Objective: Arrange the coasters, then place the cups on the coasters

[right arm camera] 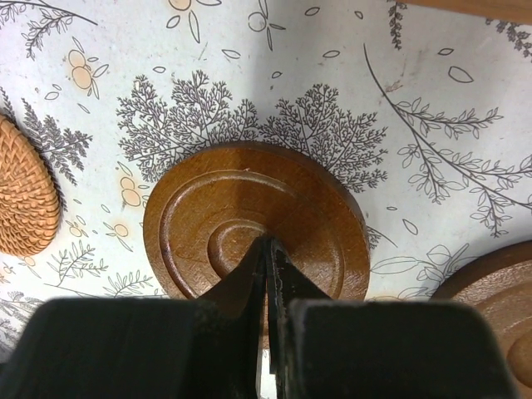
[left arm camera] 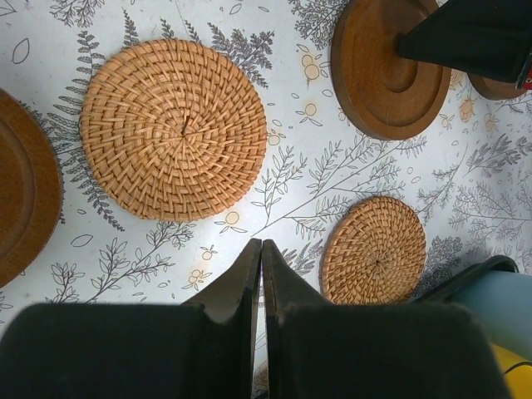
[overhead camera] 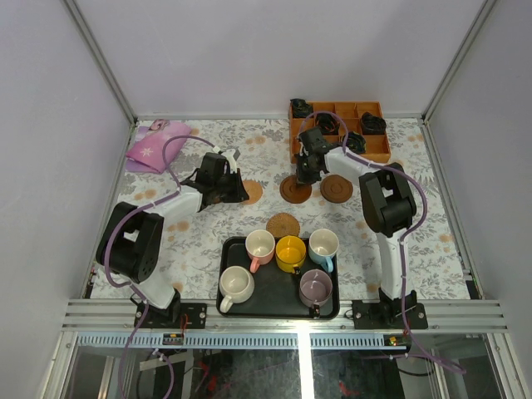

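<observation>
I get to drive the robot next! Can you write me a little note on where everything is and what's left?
Left gripper: shut, empty, above the table between two woven coasters.
Right gripper: shut, tips at the middle of a wooden coaster, gripping nothing.
Coasters: all lying apart on the table beyond the black tray.
Cups: all five in the tray.
Done: no cup placed yet.
Left: finish arranging the coasters, then put one cup on each.

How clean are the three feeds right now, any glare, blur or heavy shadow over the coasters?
Top external: even light, soft shadows, cups and tray sharp. Left wrist: both woven coasters crisp, no glare; the shut left claw is a dark, featureless mass low in frame. Right wrist: wooden coaster sharp with a faint sheen; the shut right claw and its black bulk hide the coaster's near edge.
</observation>
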Robot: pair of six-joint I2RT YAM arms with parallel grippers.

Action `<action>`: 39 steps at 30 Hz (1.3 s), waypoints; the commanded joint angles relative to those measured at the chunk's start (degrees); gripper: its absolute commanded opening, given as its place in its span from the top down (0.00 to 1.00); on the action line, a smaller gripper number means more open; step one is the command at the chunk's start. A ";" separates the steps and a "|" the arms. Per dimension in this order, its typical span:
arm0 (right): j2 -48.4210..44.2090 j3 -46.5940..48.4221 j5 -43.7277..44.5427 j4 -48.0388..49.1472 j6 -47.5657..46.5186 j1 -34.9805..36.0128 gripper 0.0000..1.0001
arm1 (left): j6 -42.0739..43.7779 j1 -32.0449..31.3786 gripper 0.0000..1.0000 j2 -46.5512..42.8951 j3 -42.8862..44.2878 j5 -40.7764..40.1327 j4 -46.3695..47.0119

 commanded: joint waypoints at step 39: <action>-8.51 -10.37 -18.84 -14.12 -10.99 11.75 1.00 | -3.94 -0.09 0.99 8.82 3.52 -1.42 7.58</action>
